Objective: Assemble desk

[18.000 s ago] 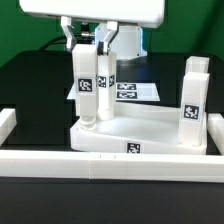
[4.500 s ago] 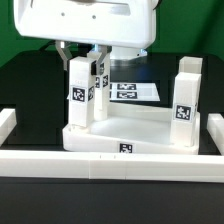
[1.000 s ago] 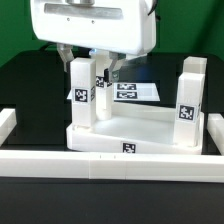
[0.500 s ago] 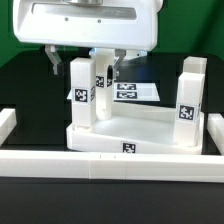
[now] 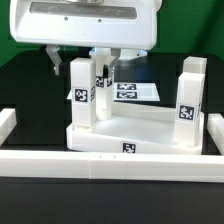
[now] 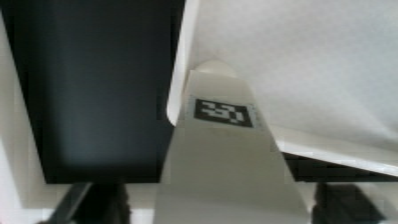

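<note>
My gripper (image 5: 82,62): it hangs in the upper middle of the exterior view, under the big white wrist housing, one finger (image 5: 53,60) to the picture's left of the leg and the other to its right. The jaws stand fairly wide; whether the pads touch the leg I cannot tell.

Leg between my fingers: the near-left leg (image 5: 81,92), upright on the tabletop (image 5: 140,130), tag facing the camera.

Wrist view: this leg (image 6: 226,110) rises straight toward my camera, its tag plain in the middle, my dark fingertips blurred on either side.

The key relation: the leg lies directly below me, its long axis vertical and in line with my approach, so the coming move closes my fingers across that axis.

Where the desk is: tabletop in the lower centre, against the front rail (image 5: 110,160).

Other legs: one (image 5: 101,78) just behind mine, a pair (image 5: 187,95) at centre right, all upright.

Judgement: the leg looks seated; closing in to turn it home seems the step.

Risk: an off-centre squeeze could tilt it.
</note>
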You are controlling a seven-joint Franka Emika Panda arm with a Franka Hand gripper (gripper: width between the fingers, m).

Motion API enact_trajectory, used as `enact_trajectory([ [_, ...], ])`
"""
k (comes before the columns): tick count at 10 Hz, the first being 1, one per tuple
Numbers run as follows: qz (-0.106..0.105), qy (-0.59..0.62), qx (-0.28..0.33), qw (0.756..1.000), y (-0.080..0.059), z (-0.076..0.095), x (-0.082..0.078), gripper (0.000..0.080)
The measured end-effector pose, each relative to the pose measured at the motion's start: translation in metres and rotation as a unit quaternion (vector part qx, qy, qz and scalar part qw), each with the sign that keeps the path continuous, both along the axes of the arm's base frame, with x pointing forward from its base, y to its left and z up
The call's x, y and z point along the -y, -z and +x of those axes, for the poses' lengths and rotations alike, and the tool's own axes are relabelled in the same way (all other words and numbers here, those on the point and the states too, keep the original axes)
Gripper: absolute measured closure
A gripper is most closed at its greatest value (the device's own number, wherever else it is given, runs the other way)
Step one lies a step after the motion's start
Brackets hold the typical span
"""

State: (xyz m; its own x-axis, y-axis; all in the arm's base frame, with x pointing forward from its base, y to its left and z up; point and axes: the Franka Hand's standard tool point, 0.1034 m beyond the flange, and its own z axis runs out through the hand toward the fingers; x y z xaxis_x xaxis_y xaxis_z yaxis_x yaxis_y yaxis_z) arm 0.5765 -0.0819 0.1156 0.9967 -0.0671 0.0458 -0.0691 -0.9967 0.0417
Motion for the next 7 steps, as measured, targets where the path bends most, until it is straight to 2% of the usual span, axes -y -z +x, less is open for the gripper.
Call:
enact_trajectory([
  [1, 0.0, 0.0, 0.0, 1.0, 0.0, 0.0, 0.0, 0.0462],
  [2, 0.0, 0.0, 0.0, 1.0, 0.0, 0.0, -0.0001, 0.0511],
  [6, 0.002, 0.012, 0.0, 1.0, 0.0001, -0.0003, 0.0002, 0.0511],
  [7, 0.009, 0.056, -0.004, 0.998, 0.0002, -0.0026, 0.0028, 0.0511],
])
